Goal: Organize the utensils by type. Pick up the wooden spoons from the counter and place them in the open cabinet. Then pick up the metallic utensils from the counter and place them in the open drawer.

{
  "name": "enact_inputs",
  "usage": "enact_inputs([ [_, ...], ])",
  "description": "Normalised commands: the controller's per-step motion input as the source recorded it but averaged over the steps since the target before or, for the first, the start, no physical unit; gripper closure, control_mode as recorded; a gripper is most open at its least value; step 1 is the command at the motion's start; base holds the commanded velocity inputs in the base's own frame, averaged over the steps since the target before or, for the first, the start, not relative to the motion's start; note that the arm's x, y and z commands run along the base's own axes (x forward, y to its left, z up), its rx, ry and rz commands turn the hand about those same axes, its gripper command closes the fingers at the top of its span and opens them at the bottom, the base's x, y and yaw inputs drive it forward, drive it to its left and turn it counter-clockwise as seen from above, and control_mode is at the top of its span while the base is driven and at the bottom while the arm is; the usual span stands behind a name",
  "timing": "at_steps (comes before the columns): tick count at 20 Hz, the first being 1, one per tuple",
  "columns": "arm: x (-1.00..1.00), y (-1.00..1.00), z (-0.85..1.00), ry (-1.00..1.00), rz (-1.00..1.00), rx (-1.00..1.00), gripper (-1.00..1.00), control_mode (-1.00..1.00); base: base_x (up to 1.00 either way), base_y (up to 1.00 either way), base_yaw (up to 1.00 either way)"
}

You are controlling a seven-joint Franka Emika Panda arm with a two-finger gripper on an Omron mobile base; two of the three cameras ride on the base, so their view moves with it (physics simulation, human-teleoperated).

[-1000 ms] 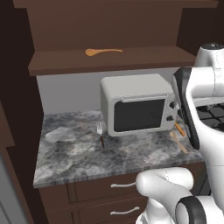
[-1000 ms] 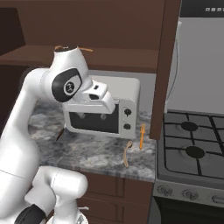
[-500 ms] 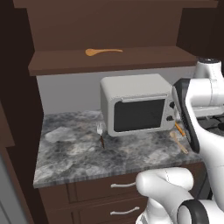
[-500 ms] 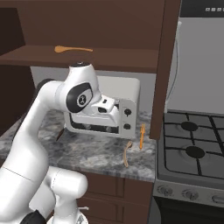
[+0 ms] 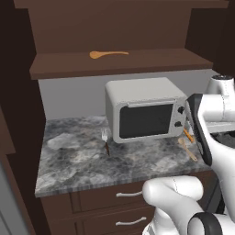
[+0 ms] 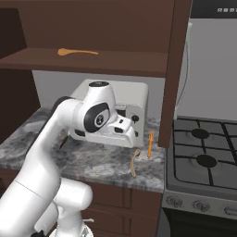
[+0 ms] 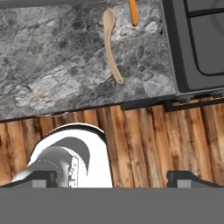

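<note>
Spoons first: you've got one orange-tan wooden spoon [image 5: 108, 54] lying flat on the shelf of the open cabinet [image 5: 124, 64], bowl to the left, handle running right. The paler beige wooden spoon [image 7: 112, 45] is down on the counter [image 7: 52, 57], near the front edge, close to the stove [image 7: 197, 39]; in the right base view it lies in front of the microwave's right corner [image 6: 134, 163]. Just beside it, towards the wall, you see the orange-handled utensil [image 6: 150, 144], its handle pointing away from the wall; its head isn't clear from here. The two lie close together but apart.

Over on the other side, the fork [image 5: 106, 140] with its dark reddish-brown handle sits on the counter right at the microwave's [image 5: 146, 110] front left corner, tines pointing towards the back.

Your gripper [image 7: 111, 177] hangs above the counter's front edge, looking straight down, finger tips [image 7: 186, 178] spread wide apart and nothing between them. The beige spoon lies ahead of it in the hand view, well clear of the tips. Below the tips you're seeing wooden floor planks [image 7: 144, 144]. In the right base view the hand [image 6: 121, 132] sits in front of the microwave, above the counter.
</note>
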Motion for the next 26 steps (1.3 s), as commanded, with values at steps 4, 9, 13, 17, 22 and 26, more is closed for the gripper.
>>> enact_inputs([
  [4, 0.00, -0.25, -0.35, 0.01, 0.00, 0.07, -1.00, -1.00, 0.00, 0.00, 0.00],
  [9, 0.09, -0.10, -0.42, 0.01, 0.00, 0.05, -1.00, -1.00, 0.00, 0.00, 0.00],
  [13, 0.32, -0.01, -0.52, 0.05, 0.01, 0.02, -1.00, -1.00, 0.00, 0.00, 0.00],
  [17, 0.51, 0.00, -0.43, 0.00, 0.09, 0.03, -1.00, -1.00, 0.00, 0.00, 0.00],
  [22, 0.46, -0.04, -0.27, 0.01, 0.11, 0.01, -1.00, -1.00, 0.00, 0.00, 0.00],
  [26, 0.32, -0.14, -0.18, 0.09, 0.07, 0.00, -1.00, -1.00, 0.00, 0.00, 0.00],
])
